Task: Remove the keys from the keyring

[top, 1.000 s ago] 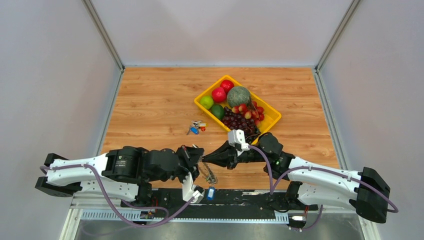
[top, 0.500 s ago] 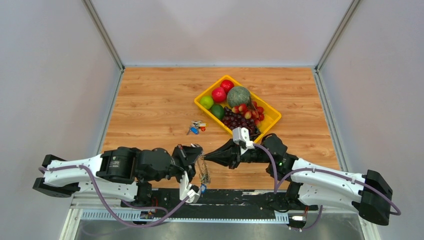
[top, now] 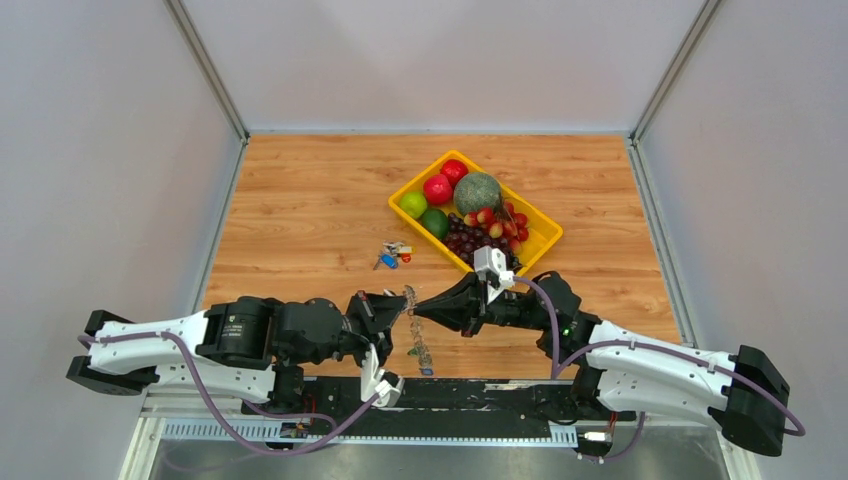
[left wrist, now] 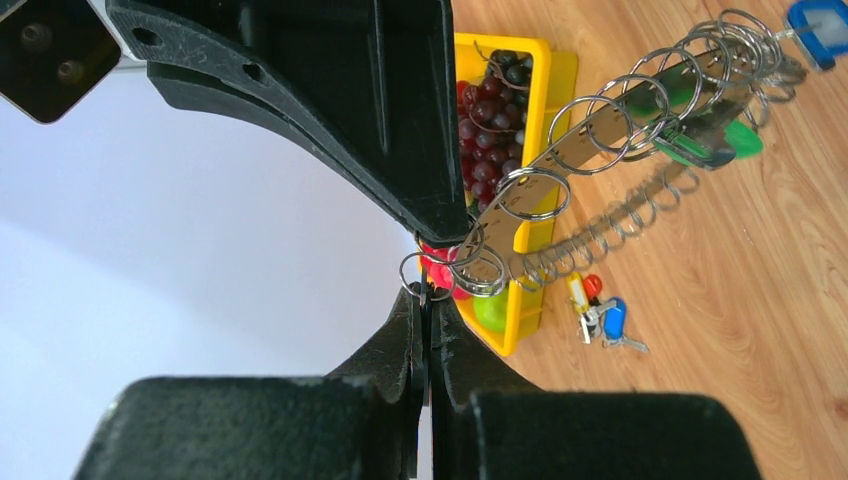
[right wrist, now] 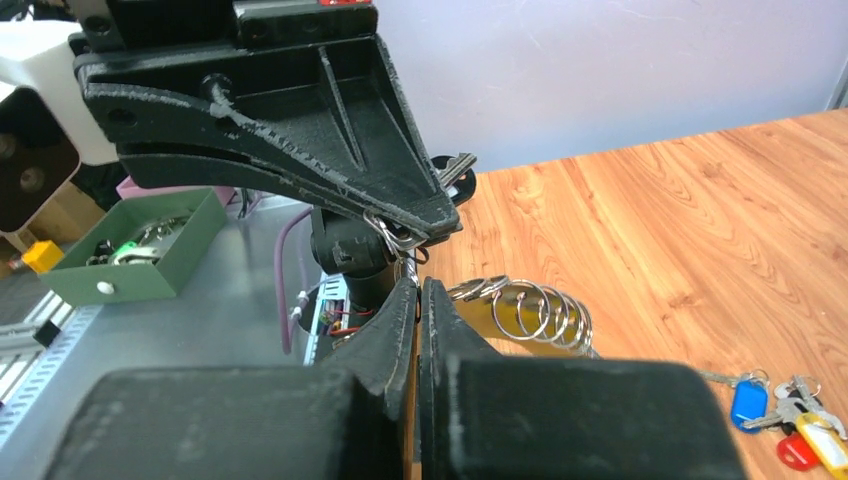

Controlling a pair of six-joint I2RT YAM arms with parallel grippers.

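Note:
The keyring (left wrist: 610,115), a silver band strung with many small split rings, hangs in the air between my two grippers near the table's front edge (top: 417,340). My left gripper (left wrist: 428,293) is shut on a small ring at one end. My right gripper (right wrist: 418,284) meets it tip to tip and is shut on the rings at that same end. A green-capped key (left wrist: 718,146) and a blue-capped key (left wrist: 815,20) hang at the keyring's far end. In the top view the left gripper (top: 403,312) and the right gripper (top: 419,312) nearly touch.
A small loose bunch of keys with blue and red caps (top: 392,254) lies on the wood beyond the grippers. A yellow tray (top: 545,238) of fruit stands behind and to the right. A green box (right wrist: 140,262) sits off the table's near edge.
My right gripper has shifted slightly away from the front edge with the keyring between it and the left one. The hanging part has swung, and the blue key has moved in from the metal rail.

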